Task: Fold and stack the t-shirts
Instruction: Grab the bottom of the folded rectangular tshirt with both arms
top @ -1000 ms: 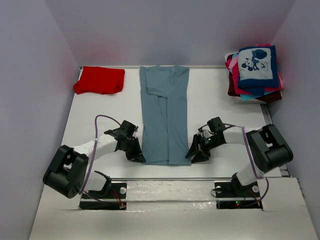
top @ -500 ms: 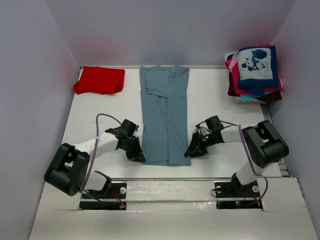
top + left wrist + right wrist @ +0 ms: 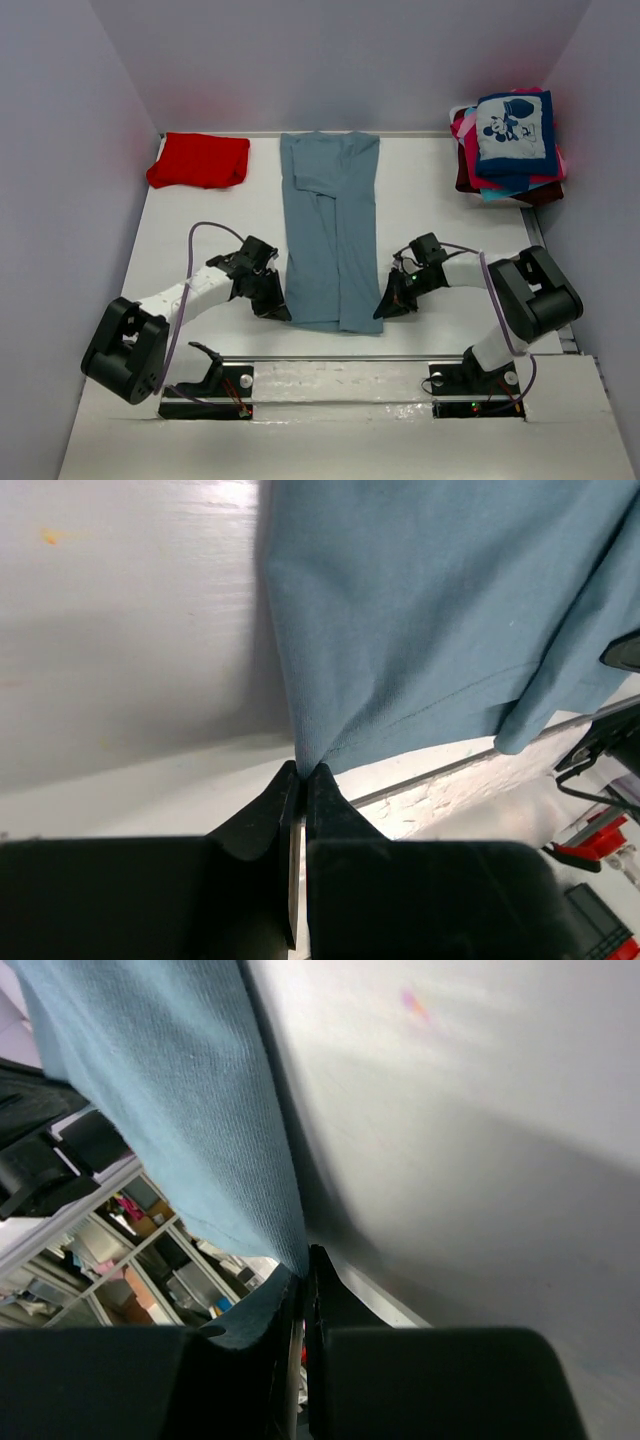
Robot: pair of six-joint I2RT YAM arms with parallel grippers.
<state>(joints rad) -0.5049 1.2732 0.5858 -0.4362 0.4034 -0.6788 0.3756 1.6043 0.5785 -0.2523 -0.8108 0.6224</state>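
A grey-blue t-shirt (image 3: 330, 235) lies folded into a long strip down the middle of the table, sleeves tucked in. My left gripper (image 3: 281, 311) is shut on its near left hem corner (image 3: 310, 755). My right gripper (image 3: 382, 310) is shut on the near right hem corner (image 3: 290, 1245). In both wrist views the cloth rises from between closed jaws. A folded red t-shirt (image 3: 200, 160) rests at the far left. Several folded t-shirts (image 3: 512, 145) are stacked at the far right, with a navy cartoon-mouse one on top.
White walls close in the table (image 3: 200, 240) on three sides. A metal rail (image 3: 340, 357) runs along the near edge, in front of the arm bases. The stack at the far right overhangs the table's right edge.
My right gripper moved in to the near right hem corner and shut on it. The left gripper stayed shut on its corner and shifted slightly.
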